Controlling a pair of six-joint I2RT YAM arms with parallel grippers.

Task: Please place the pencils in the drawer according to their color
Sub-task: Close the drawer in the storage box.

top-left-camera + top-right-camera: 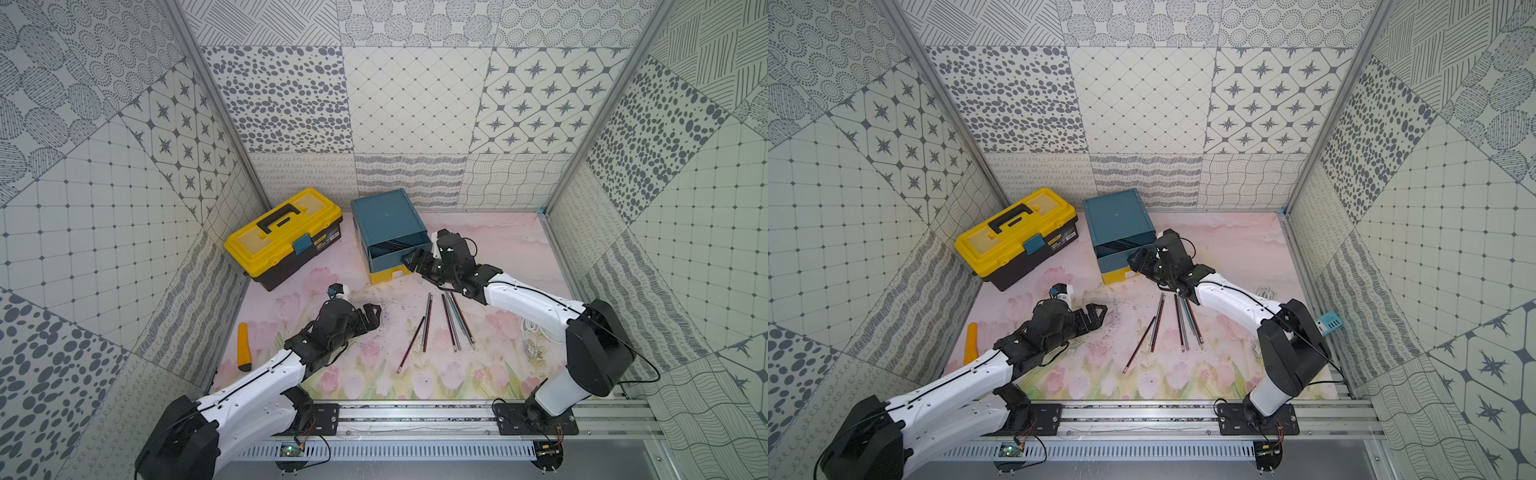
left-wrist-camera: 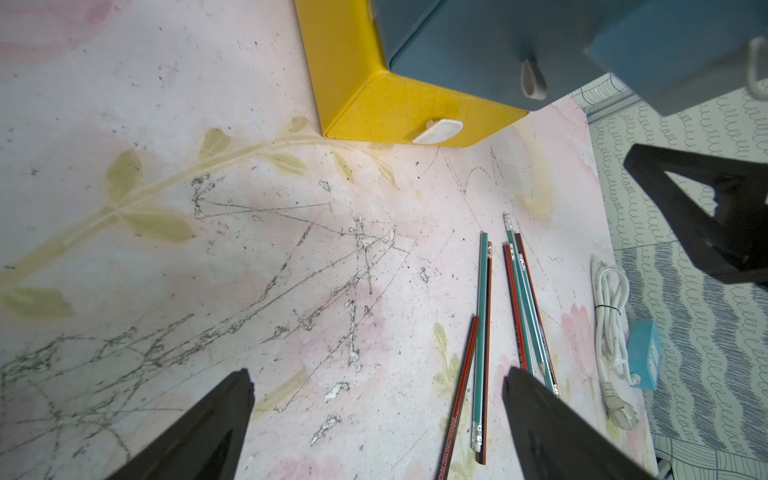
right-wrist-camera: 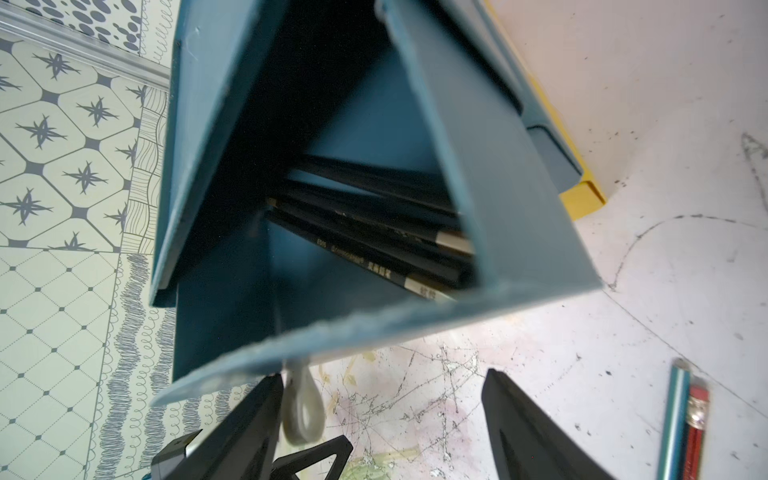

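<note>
The teal drawer cabinet (image 1: 386, 220) (image 1: 1117, 220) stands at the back centre. Its top drawer (image 3: 498, 208) is pulled out, with several black pencils (image 3: 374, 232) inside. My right gripper (image 1: 409, 259) (image 3: 382, 376) is open at that drawer's front, and the white tab (image 3: 303, 409) hangs between its fingers, close against one of them. Several red-striped and teal pencils (image 1: 446, 322) (image 2: 482, 332) lie loose on the mat in front. My left gripper (image 1: 372, 313) (image 2: 378, 372) hovers open and empty just left of them.
A yellow-lidded toolbox (image 1: 282, 237) sits left of the cabinet. An orange utility knife (image 1: 243, 347) lies by the left wall. A coiled white cable (image 2: 609, 316) and a small blue box (image 2: 644, 353) lie by the right wall. The lowest drawer (image 2: 374, 104) is yellow.
</note>
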